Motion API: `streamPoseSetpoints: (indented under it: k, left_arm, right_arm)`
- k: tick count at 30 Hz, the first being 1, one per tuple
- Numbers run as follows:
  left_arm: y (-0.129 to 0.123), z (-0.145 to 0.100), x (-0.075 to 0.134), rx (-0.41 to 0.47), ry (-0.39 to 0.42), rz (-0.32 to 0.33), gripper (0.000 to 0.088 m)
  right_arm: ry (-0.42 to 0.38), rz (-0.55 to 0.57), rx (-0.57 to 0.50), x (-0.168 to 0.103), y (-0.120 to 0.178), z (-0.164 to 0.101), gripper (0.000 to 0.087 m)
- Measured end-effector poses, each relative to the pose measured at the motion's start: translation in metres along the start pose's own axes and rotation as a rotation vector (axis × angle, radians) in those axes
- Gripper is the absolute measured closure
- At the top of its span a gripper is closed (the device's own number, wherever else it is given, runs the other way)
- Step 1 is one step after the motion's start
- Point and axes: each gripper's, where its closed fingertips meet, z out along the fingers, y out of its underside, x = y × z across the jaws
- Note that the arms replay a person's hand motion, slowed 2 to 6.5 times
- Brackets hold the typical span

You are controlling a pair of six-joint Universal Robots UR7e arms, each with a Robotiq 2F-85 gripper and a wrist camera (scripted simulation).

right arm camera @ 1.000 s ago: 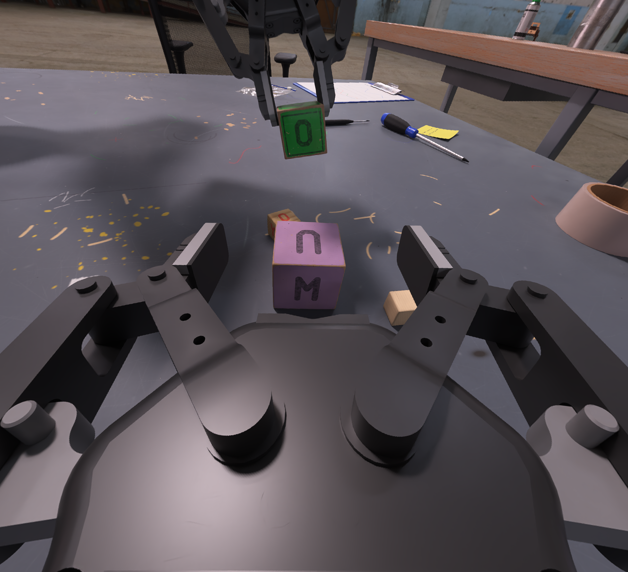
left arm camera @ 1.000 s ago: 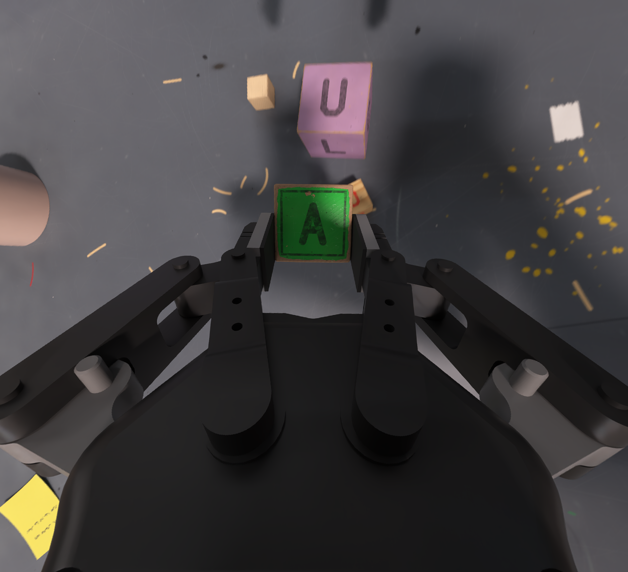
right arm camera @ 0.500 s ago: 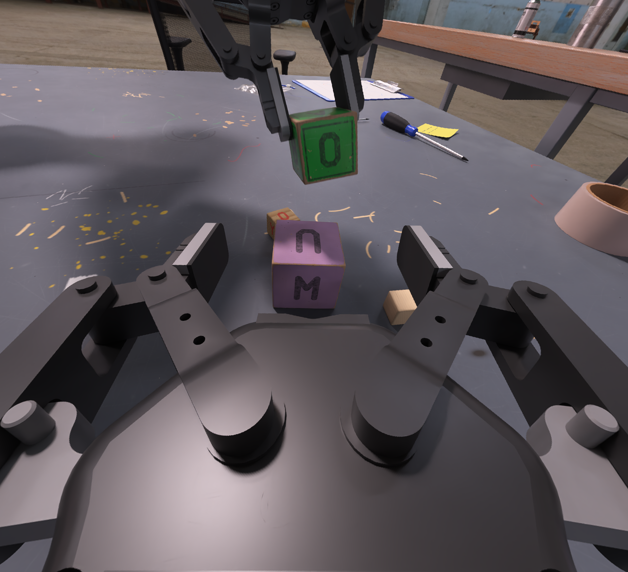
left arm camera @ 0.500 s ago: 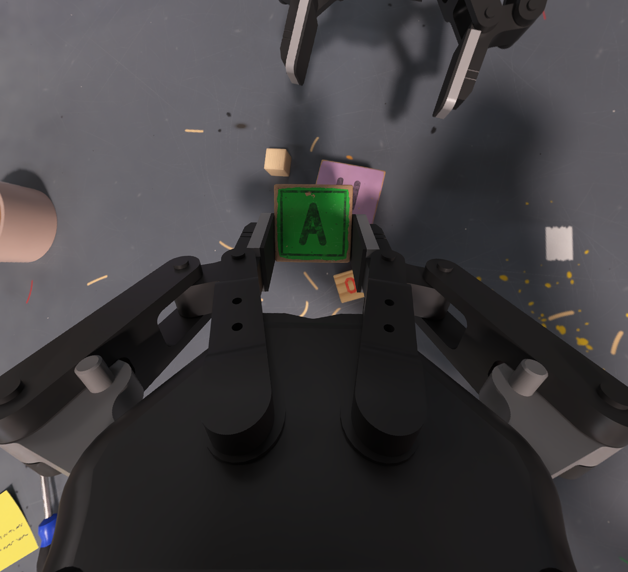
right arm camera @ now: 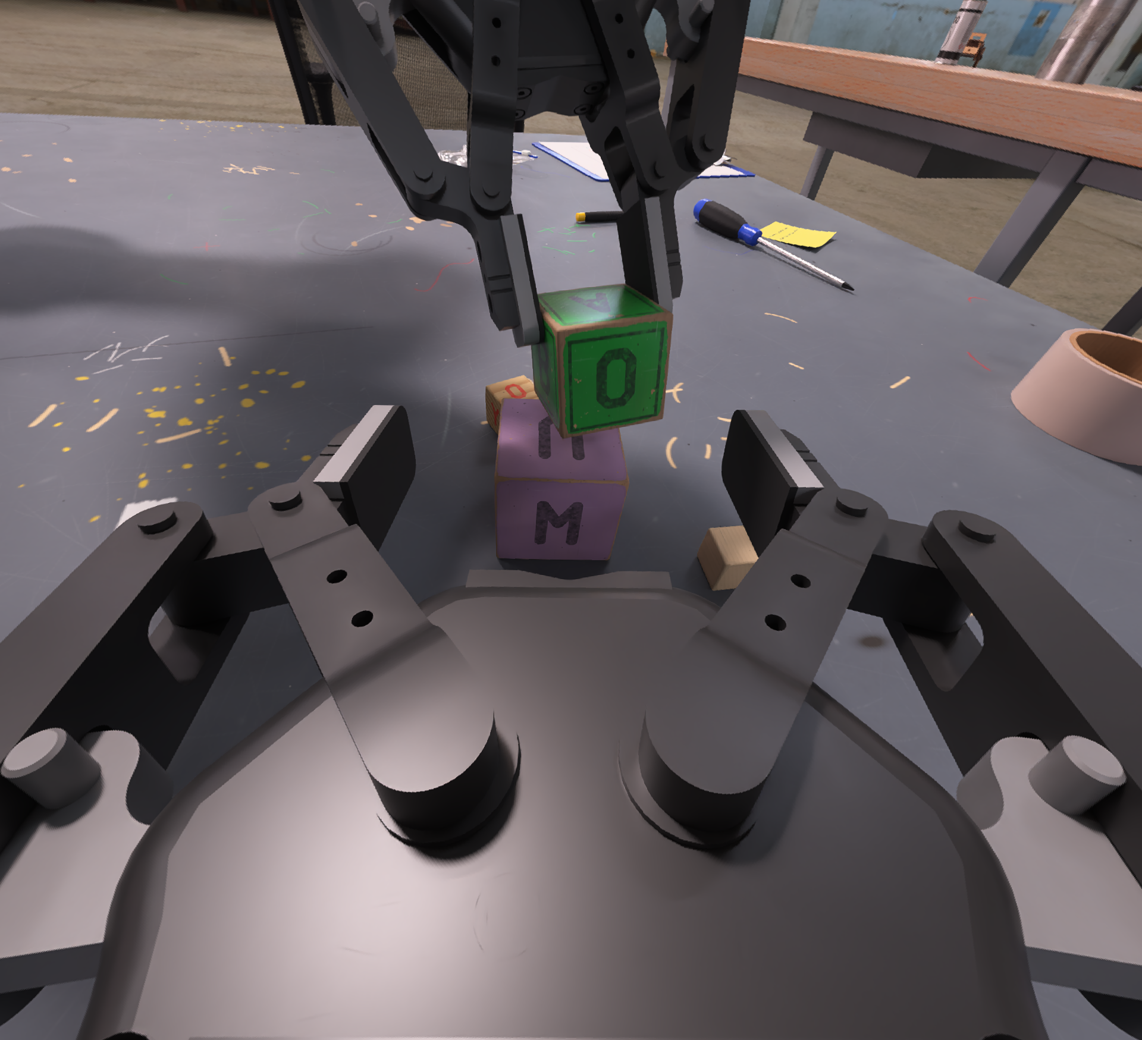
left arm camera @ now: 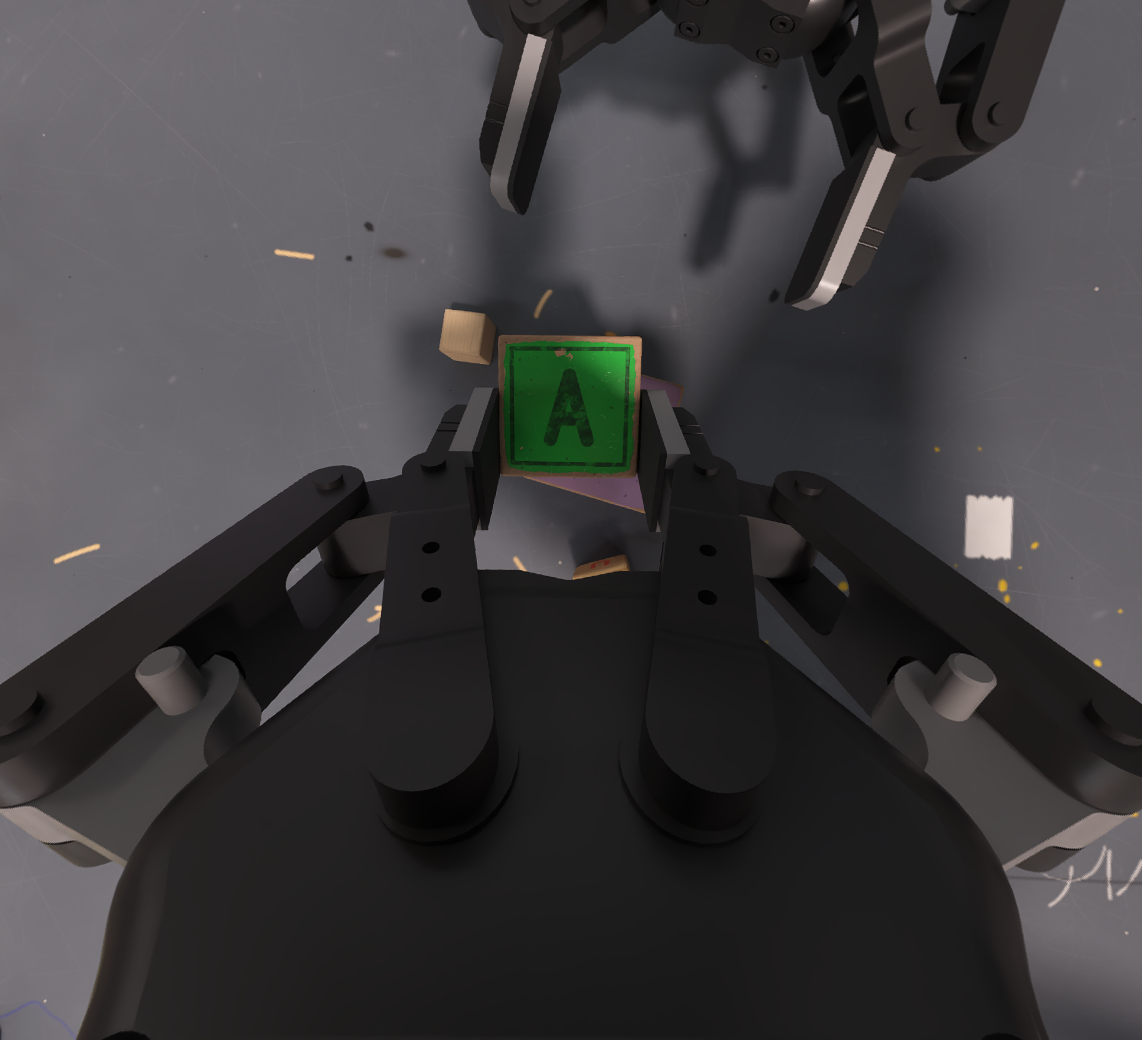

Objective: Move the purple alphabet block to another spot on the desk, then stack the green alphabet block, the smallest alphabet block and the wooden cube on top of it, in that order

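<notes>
My left gripper (left arm camera: 568,442) is shut on the green alphabet block (left arm camera: 568,408). It holds the block just above the purple alphabet block (right arm camera: 559,516), turned a little against it; I cannot tell if they touch. In the left wrist view the purple block (left arm camera: 609,491) is mostly hidden under the green one. The smallest block (right arm camera: 510,392), tan with red marks, lies on the desk behind the purple block. The plain wooden cube (right arm camera: 726,562) lies to its right. My right gripper (right arm camera: 568,448) is open and empty, with a finger on either side of the purple block, nearer the camera.
A tape roll (right arm camera: 1087,399) sits at the right edge of the grey desk. A screwdriver (right arm camera: 741,229), a yellow sticky note (right arm camera: 797,235) and a clipboard (right arm camera: 575,155) lie at the back. A wooden-topped table (right arm camera: 927,90) stands beyond.
My left gripper has carried the green block forward and down until it hangs over the purple block. The right gripper and the blocks on the desk have not moved.
</notes>
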Motion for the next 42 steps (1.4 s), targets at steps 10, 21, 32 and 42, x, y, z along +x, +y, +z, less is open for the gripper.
streamPoseSetpoints:
  k: [10, 21, 32, 42]
  left_arm:
    - [0.0, 0.01, 0.007, -0.031, 0.032, 0.001, 0.0492]
    - [0.004, 0.015, 0.008, -0.057, 0.025, 0.02, 0.0492]
    - [0.005, 0.018, 0.004, -0.069, 0.011, 0.017, 0.0486]
    - [0.005, 0.018, 0.004, -0.073, 0.012, 0.011, 0.0486]
  right_arm:
    - [-0.003, 0.002, -0.005, 0.0, 0.001, 0.0, 0.002]
    - [-0.002, -0.001, -0.004, 0.0, 0.0, 0.0, 0.002]
    - [-0.002, -0.001, -0.003, 0.0, 0.0, 0.0, 0.002]
    - [-0.002, 0.004, -0.004, 0.0, 0.001, 0.0, 0.002]
